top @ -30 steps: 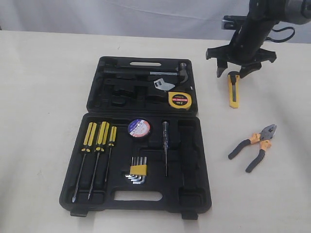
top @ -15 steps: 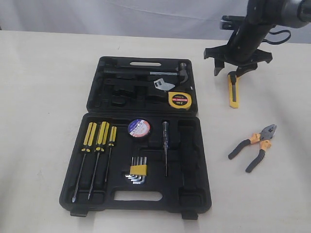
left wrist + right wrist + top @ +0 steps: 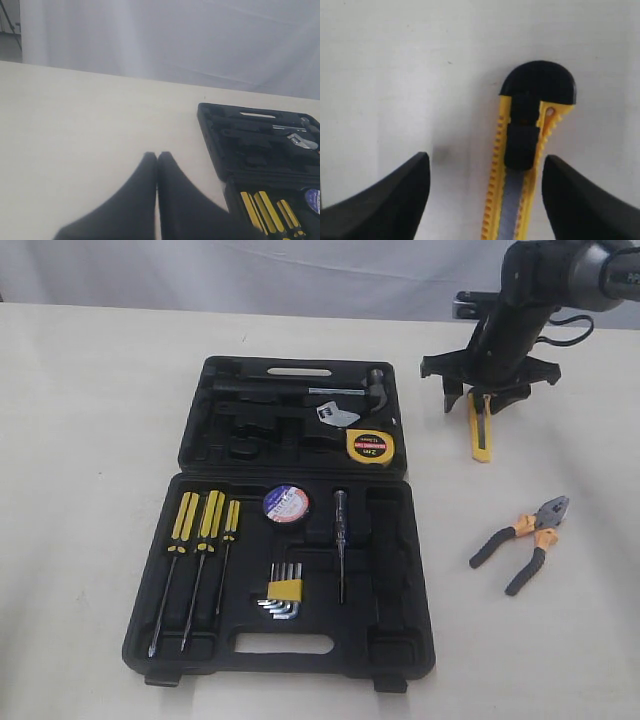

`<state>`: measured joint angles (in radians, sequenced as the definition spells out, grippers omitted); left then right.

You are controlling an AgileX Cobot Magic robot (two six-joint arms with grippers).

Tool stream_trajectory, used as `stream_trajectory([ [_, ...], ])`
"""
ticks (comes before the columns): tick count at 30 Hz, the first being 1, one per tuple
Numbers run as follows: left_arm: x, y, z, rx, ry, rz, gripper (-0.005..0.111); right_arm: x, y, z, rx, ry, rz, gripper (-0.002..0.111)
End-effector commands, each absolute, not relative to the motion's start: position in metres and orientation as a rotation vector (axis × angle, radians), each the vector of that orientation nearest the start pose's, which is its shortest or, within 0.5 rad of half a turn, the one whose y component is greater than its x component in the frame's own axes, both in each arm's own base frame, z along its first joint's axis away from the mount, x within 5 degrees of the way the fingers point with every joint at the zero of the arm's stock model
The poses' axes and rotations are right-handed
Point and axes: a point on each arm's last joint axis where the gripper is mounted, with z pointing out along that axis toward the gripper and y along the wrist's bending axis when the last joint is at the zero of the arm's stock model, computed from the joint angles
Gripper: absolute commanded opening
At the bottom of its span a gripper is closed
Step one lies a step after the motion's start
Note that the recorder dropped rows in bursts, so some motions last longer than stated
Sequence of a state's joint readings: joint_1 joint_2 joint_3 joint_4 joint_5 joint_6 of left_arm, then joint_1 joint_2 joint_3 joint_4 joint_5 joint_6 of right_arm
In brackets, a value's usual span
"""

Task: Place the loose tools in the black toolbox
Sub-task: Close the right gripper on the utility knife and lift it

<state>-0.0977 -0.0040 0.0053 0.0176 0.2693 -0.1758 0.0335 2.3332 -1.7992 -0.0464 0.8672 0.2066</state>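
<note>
The yellow-black utility knife (image 3: pixel 481 430) (image 3: pixel 527 165) lies on the table right of the black toolbox (image 3: pixel 420 540). My right gripper (image 3: pixel 482 400) (image 3: pixel 486 175) is open and straddles the knife's far end, one finger on each side, not touching it. The pliers (image 3: pixel 525 537) with black-orange handles lie on the table further forward. The yellow tape measure (image 3: pixel 370 446) sits in the toolbox lid half. The black tape roll (image 3: pixel 286 503) sits in the base half. My left gripper (image 3: pixel 157 156) is shut and empty over bare table, left of the toolbox (image 3: pixel 210 130).
Three yellow-handled screwdrivers (image 3: pixel 200 530), hex keys in a yellow holder (image 3: pixel 283 592), a thin tester screwdriver (image 3: pixel 341 540), a hammer and a wrench (image 3: pixel 335 413) lie in the toolbox. A white backdrop stands behind the table.
My right gripper has come down over the knife's far end, and its open fingers now flank it. Nothing else has moved.
</note>
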Motion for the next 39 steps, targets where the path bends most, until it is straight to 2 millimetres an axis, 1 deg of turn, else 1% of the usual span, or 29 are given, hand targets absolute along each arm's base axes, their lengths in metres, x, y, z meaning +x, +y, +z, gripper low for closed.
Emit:
stream_trajectory([
  [1,0.055,-0.005,0.189,-0.049,1.757,-0.183,0.0,0.48,0.009,0.114,0.233,2.912,-0.024,0.061],
  [7,0.055,-0.005,0.189,-0.049,1.757,-0.183,0.0,0.479,0.009,0.113,0.298,2.921,-0.021,0.061],
  [8,0.055,-0.005,0.189,-0.049,1.757,-0.183,0.0,0.478,0.009,0.113,0.31,2.925,-0.021,0.059],
  [10,0.055,-0.005,0.189,-0.049,1.757,-0.183,0.0,0.477,0.009,0.113,0.318,2.939,-0.024,0.048],
  [14,0.055,-0.005,0.189,-0.049,1.757,-0.183,0.0,0.475,0.009,0.112,0.322,2.961,-0.029,0.006],
  [15,0.055,-0.005,0.189,-0.049,1.757,-0.183,0.0,0.475,0.009,0.112,0.322,2.965,-0.03,0.0],
  [17,0.055,-0.005,0.189,-0.049,1.757,-0.183,0.0,0.474,0.008,0.113,0.319,2.971,-0.035,-0.001],
  [19,0.055,-0.005,0.189,-0.049,1.757,-0.183,0.0,0.473,0.008,0.118,0.32,2.973,-0.036,-0.001],
  [22,0.055,-0.005,0.189,-0.049,1.757,-0.183,0.0,0.469,0.008,0.138,0.301,2.97,-0.038,-0.001],
  [25,0.055,-0.005,0.189,-0.049,1.757,-0.183,0.0,0.462,0.012,0.168,0.258,2.967,-0.038,-0.001],
  [27,0.055,-0.005,0.189,-0.049,1.757,-0.183,0.0,0.453,0.019,0.194,0.231,2.951,-0.037,-0.001],
  [29,0.055,-0.005,0.189,-0.049,1.757,-0.183,0.0,0.439,0.03,0.22,0.189,2.913,-0.021,-0.001],
  [31,0.055,-0.005,0.189,-0.049,1.757,-0.183,0.0,0.42,0.04,0.241,0.158,2.902,0.001,-0.001],
  [33,0.055,-0.005,0.189,-0.049,1.757,-0.183,0.0,0.394,0.053,0.258,0.129,2.903,0.049,-0.001],
  [36,0.055,-0.005,0.189,-0.049,1.757,-0.183,0.0,0.356,0.075,0.272,0.102,2.877,0.165,-0.001],
  [39,0.055,-0.005,0.189,-0.049,1.757,-0.183,0.0,0.321,0.097,0.273,0.158,2.854,0.232,-0.001],
])
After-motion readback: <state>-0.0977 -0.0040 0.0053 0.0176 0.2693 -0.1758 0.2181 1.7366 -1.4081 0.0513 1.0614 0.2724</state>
